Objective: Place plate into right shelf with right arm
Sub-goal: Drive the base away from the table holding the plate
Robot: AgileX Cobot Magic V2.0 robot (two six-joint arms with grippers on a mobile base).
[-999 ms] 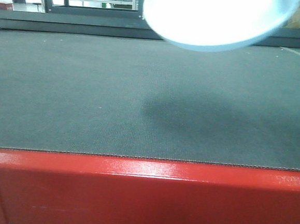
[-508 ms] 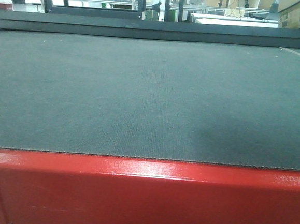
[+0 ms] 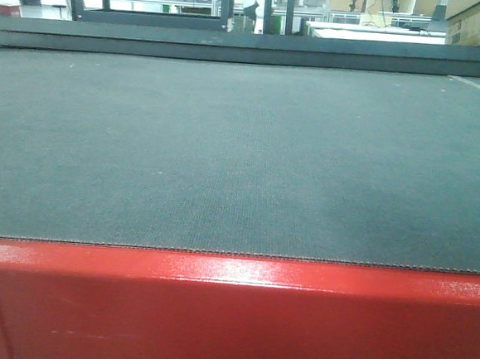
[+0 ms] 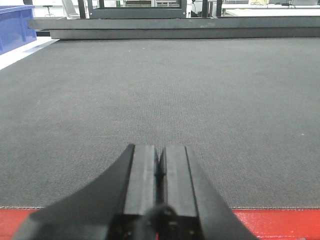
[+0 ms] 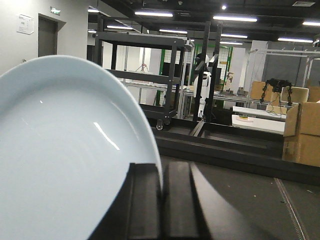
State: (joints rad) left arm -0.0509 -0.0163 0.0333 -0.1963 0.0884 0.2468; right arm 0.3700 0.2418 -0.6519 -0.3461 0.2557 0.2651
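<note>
Here, right hand (image 5: 161,175) pinches plate (image 5: 65,160); wall sign (image 5: 25,24) unreadable.

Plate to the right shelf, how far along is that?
Done: the plate is off the grey mat, gripped at its rim by the right end effector. In hand: it is held up in the air. Left: setting it on the right shelf, not clearly in view. The left end effector is shut, empty.

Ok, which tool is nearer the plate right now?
Right. The right tool is shut on the rim of the plate. The left tool is shut, low over the dark mat, with no plate in its view.
</note>
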